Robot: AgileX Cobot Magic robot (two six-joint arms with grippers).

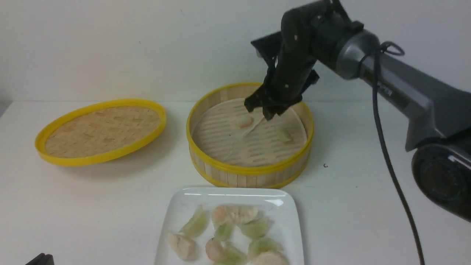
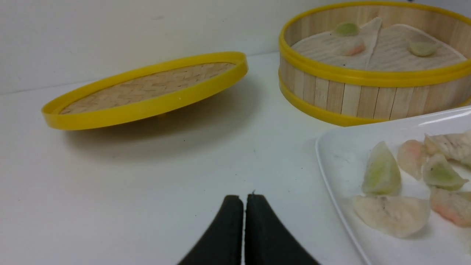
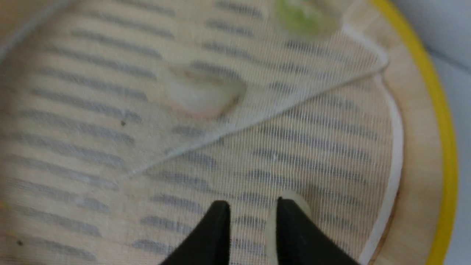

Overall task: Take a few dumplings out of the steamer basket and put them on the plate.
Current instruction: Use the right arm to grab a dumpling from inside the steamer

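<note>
Well to the left of the round bamboo-slat steamer basket (image 1: pixel 250 173) with yellow rims, and nearer to us, the black left hand (image 2: pixel 244 206) sat low over the white bench (image 1: pixel 110 206). Its two fingers were pressed together with nothing between them. Just left of the basket lay a flat woven lid (image 1: pixel 101 130) with a yellow rim, tilted, its basket-side edge raised off the bench.

Inside the basket a thin whitish liner sheet (image 1: pixel 228 147) covered the slatted floor, partly folded over. We counted three small translucent dumplings (image 2: pixel 353 48) there: a pinkish one near the middle, seemingly under the fold, and two pale green ones, one by the far wall and one toward the right.

On the basket's near side, close against it, stood a glossy white square plate (image 1: pixel 176 211) with rounded corners. It held a huddle of green, pink and whitish dumplings.

Over the far half of the basket the black right hand (image 1: pixel 260 111) pointed down from the grey right arm (image 1: pixel 404 92). Its fingers were parted a little, with liner showing through the gap. A pale sliver (image 3: pixel 271 228) hugged one finger; we could not tell what it was.
</note>
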